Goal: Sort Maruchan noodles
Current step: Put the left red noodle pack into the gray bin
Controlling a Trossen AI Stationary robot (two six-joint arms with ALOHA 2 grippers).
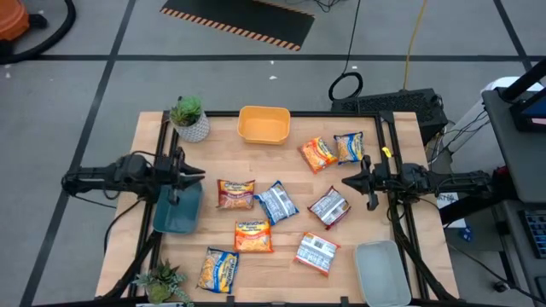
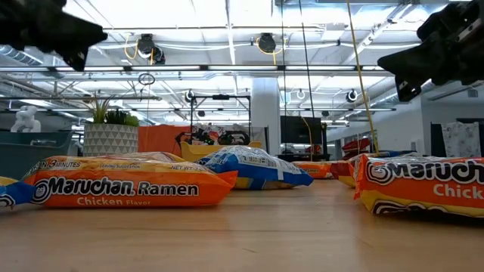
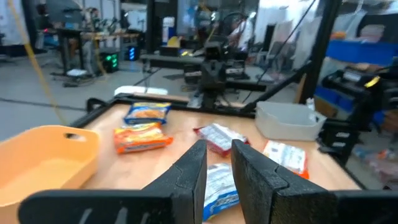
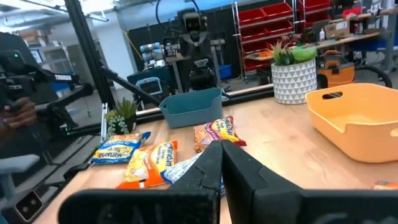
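Note:
Several Maruchan noodles packets lie flat on the wooden table (image 1: 281, 170): an orange one (image 1: 317, 153) and a blue-yellow one (image 1: 349, 147) at the far right, a red-orange one (image 1: 235, 194), a blue-white one (image 1: 276, 203) and a red-white one (image 1: 329, 207) in the middle, and others nearer (image 1: 252, 235). My left gripper (image 1: 198, 175) hovers level at the table's left side, above the blue bin, its fingers (image 3: 193, 163) a narrow gap apart with nothing between them. My right gripper (image 1: 348, 181) hovers level at the right side, shut (image 4: 221, 146) and empty.
A yellow bin (image 1: 264, 124) stands at the far edge, a blue bin (image 1: 177, 209) at the left under my left arm, and a clear bin (image 1: 381, 269) at the near right. Potted plants stand at the far left (image 1: 188, 118) and the near left (image 1: 162, 281).

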